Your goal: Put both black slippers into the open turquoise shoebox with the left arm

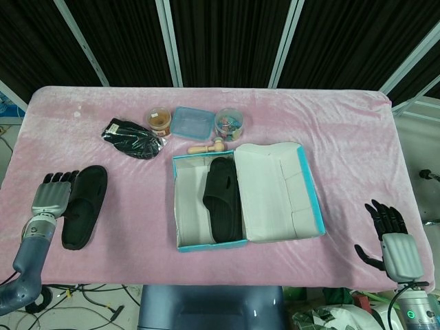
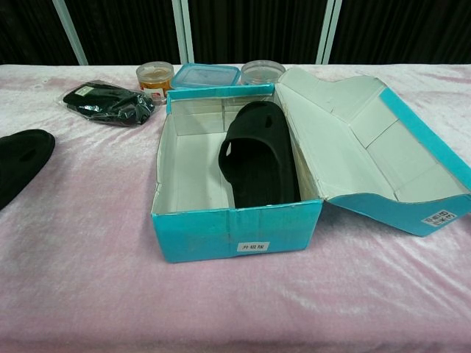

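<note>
One black slipper lies lengthwise in the right half of the open turquoise shoebox, whose lid is folded out to the right. The other black slipper lies flat on the pink cloth far left of the box. My left hand hovers just left of that slipper, touching or nearly touching its edge, fingers extended and holding nothing. My right hand is open at the table's front right corner, away from everything. Neither hand shows in the chest view.
Behind the box stand an orange-lidded jar, a blue flat container, a clear tub of small items and a wooden peg. A black bagged bundle lies back left. The table's left edge is close to my left hand.
</note>
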